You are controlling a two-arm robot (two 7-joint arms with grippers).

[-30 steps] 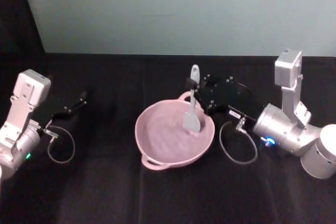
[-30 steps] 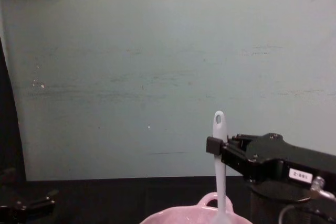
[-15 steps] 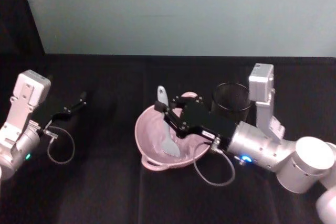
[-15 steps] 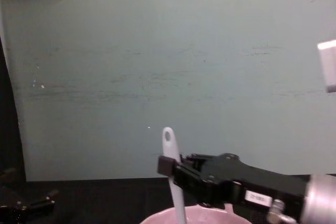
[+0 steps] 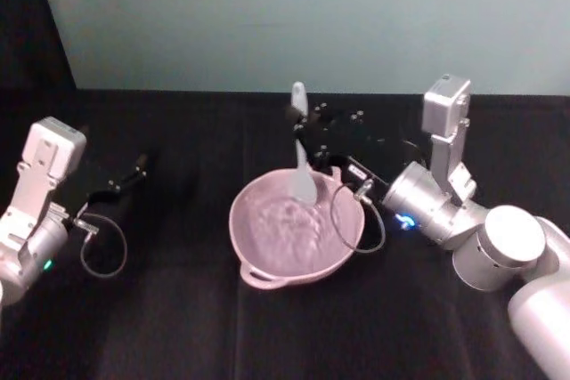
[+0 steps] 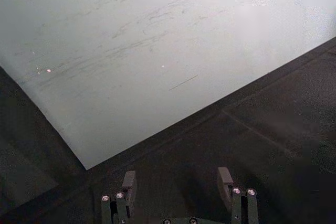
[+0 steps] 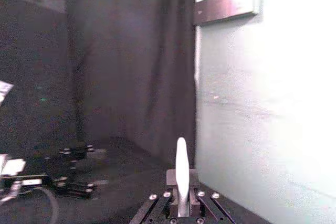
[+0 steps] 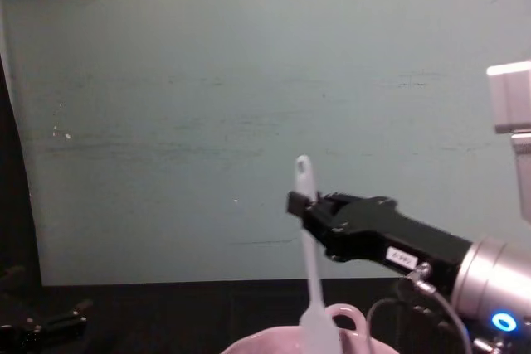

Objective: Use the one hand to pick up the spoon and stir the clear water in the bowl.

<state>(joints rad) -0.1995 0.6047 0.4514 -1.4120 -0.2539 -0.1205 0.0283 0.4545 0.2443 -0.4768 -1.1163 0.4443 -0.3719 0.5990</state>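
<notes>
The right claw (image 5: 301,124) is shut tight on the thin handle of the white spoon (image 5: 301,165), up near the top, so the end with the hole pokes out above the claw. From the chest view the right claw (image 8: 304,203) comes in from the right side, and the spoon (image 8: 309,271) stands almost straight up, leaning just a little. In the right wrist view the spoon (image 7: 181,169) sits pinched in the middle of the claw. The flat wide end of the spoon hangs down inside the pink bowl (image 5: 239,224), close to the far edge. The water in the bowl looks wavy. I cannot tell how deep the spoon end goes into it. The bowl sits in the middle of the black table (image 5: 178,318), with its small loop handle at the far rim beside the spoon. The left claw (image 5: 134,171) rests far off on the left side of the table. Its two fingers (image 6: 128,181) are wide apart with nothing between them.
</notes>
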